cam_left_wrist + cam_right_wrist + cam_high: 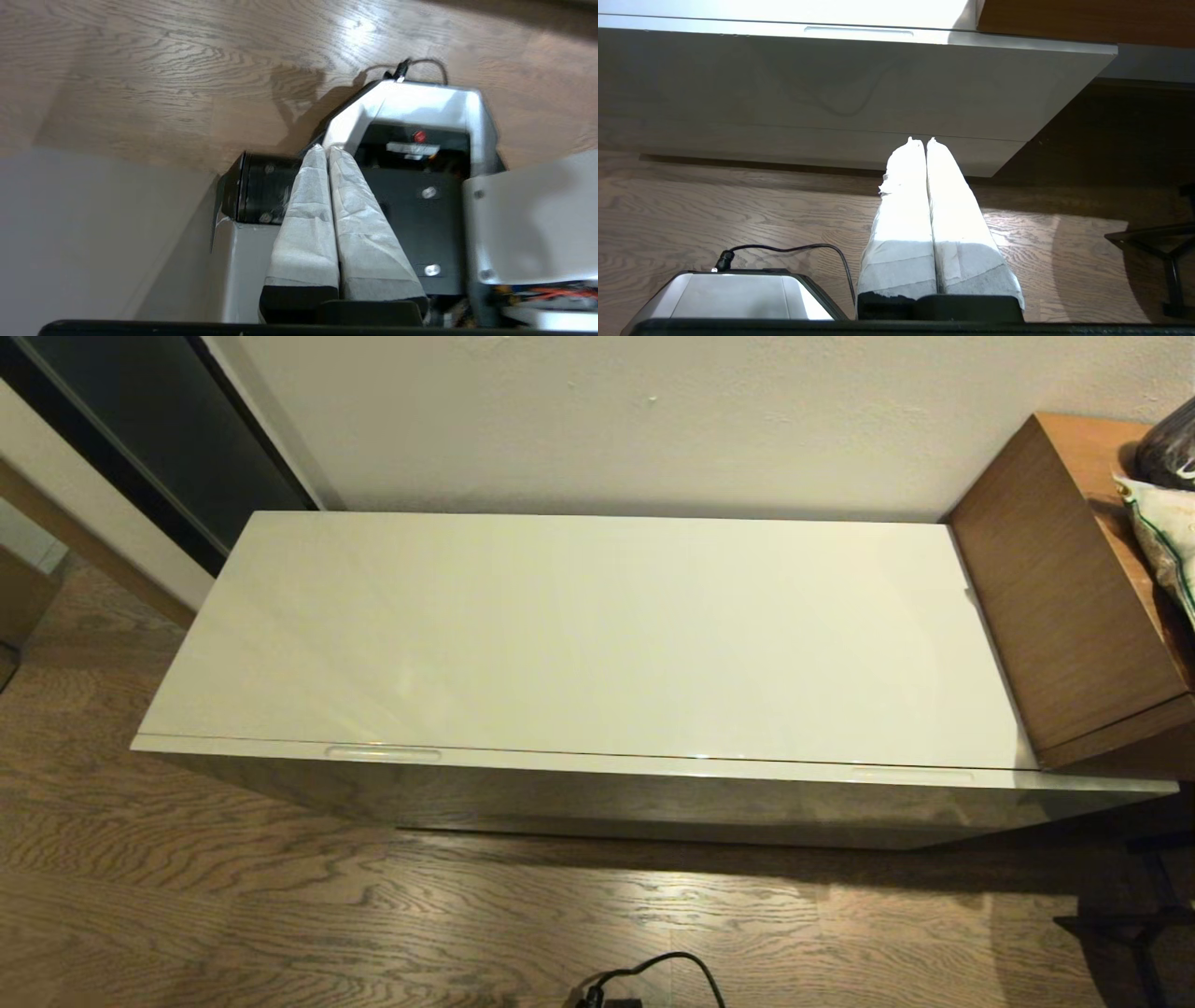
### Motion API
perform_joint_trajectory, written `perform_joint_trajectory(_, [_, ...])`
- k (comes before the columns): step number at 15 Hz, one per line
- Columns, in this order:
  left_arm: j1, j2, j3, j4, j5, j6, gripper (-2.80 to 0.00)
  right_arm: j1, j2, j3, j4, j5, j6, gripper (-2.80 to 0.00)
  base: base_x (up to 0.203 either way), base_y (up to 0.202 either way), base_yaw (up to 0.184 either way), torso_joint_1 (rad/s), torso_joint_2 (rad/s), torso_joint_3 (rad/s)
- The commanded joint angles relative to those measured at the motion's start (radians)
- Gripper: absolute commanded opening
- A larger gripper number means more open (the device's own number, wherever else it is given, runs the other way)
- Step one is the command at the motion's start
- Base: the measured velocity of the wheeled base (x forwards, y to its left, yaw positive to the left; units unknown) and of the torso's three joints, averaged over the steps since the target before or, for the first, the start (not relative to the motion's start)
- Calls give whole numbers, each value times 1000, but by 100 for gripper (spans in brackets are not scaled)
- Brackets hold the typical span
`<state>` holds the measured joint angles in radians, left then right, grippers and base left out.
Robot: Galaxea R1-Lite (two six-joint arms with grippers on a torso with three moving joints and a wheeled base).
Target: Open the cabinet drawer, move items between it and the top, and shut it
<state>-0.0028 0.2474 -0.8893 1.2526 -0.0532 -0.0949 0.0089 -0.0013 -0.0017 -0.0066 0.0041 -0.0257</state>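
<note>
The glossy cream top (pixel 579 635) of the low cabinet is bare. Below it the long pale drawer (pixel 653 798) is closed, its front (pixel 840 88) also showing in the right wrist view. The tissue packet and the slippers are out of view. Neither arm appears in the head view. My left gripper (pixel 326 149) is shut and empty, hanging over the robot's base and the floor. My right gripper (pixel 921 141) is shut and empty, low above the floor, pointing at the drawer front and short of it.
A taller brown wooden unit (pixel 1064 597) stands against the cabinet's right end, with bags (pixel 1167 504) on it. The floor is wood (pixel 280 915). A black cable (pixel 653 971) runs from the robot's base (pixel 420 154). A dark metal stand (pixel 1162 252) is to the right.
</note>
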Motion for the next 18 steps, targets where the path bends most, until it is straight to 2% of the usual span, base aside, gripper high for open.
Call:
perform_joint_trajectory(1, [1,-69,54,5,1,26,-280,0,1,0,-1,1,0,-280,0,0,0,0,0,0])
perform_joint_trajectory(2, [0,-92,78,5,3,47,-280,0,1,0,-1,1,0,-280,0,0,0,0,0,0])
perform_joint_trajectory(5, [0,-243,146,10,2,188,-280,0,1,0,-1,1,0,-280,0,0,0,0,0,0])
perform_joint_trajectory(7, [0,-247,176,-11,15,219,-280,0,1,0,-1,1,0,-280,0,0,0,0,0,0])
perform_joint_trajectory(9, [0,-247,178,-79,15,218,-280,0,1,0,-1,1,0,-280,0,0,0,0,0,0])
perform_joint_trajectory(11, [0,-247,204,-202,18,197,-280,0,1,0,0,1,0,-280,0,0,0,0,0,0])
perform_joint_trajectory(15, [0,-247,305,-543,26,-6,-280,0,1,0,-1,1,0,-280,0,0,0,0,0,0])
perform_joint_trajectory(17, [0,-247,393,-708,51,-40,-280,0,1,0,0,1,0,-280,0,0,0,0,0,0])
perform_joint_trajectory(18, [0,-246,454,-788,88,-39,-280,0,1,0,-1,1,0,-280,0,0,0,0,0,0])
